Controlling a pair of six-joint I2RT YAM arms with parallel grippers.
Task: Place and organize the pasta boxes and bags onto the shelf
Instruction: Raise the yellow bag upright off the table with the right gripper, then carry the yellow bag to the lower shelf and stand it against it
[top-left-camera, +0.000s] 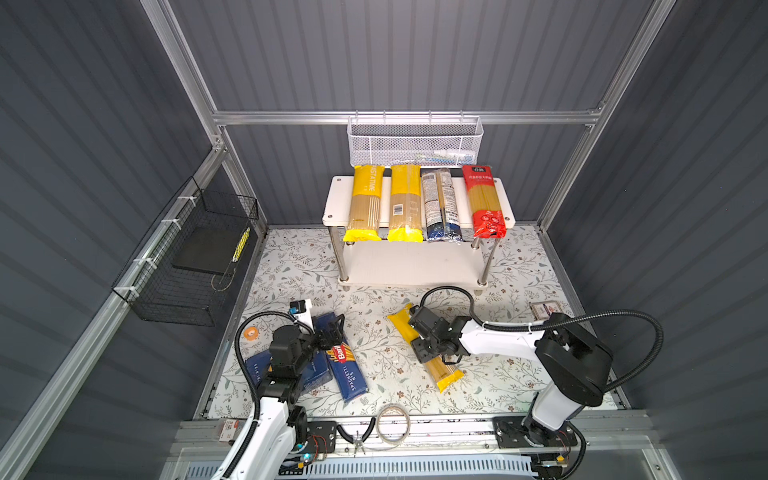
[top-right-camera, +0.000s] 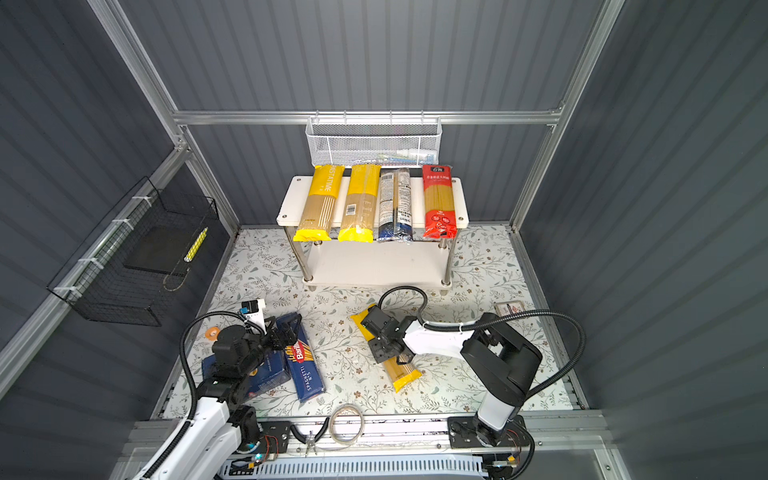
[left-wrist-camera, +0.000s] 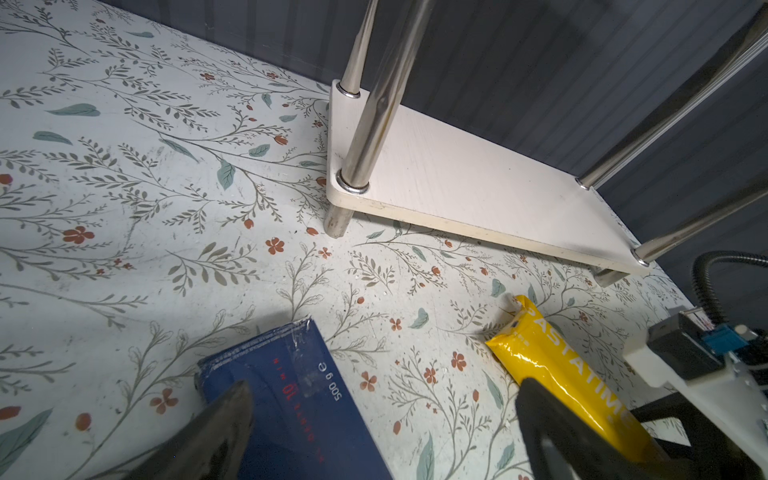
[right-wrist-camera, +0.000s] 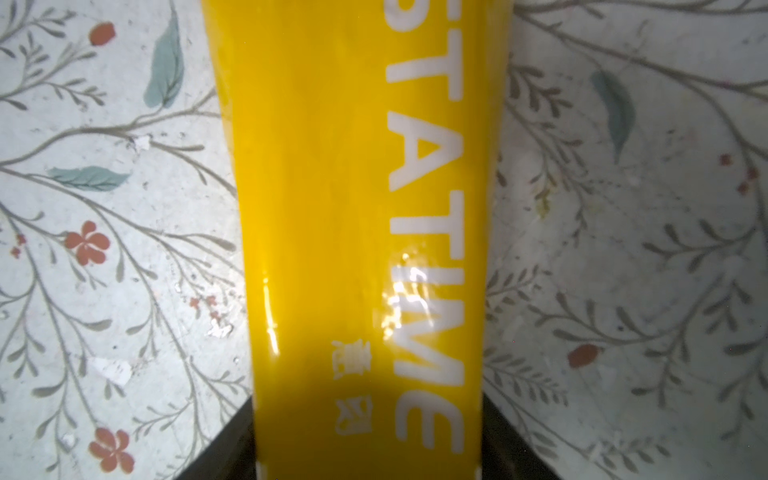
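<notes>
Status: four bags on the shelf. Your right gripper pinches the fifth, the yellow bag; left gripper gapes empty, both Barilla boxes below it remain.

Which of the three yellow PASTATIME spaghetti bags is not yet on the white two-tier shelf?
The yellow bag lying on the floral table beneath the right gripper; the other two lie side by side on the shelf's top board.

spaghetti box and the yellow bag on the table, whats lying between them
Nothing: only bare floral table cover separates the spaghetti box from the yellow bag, as both top views show.
</notes>
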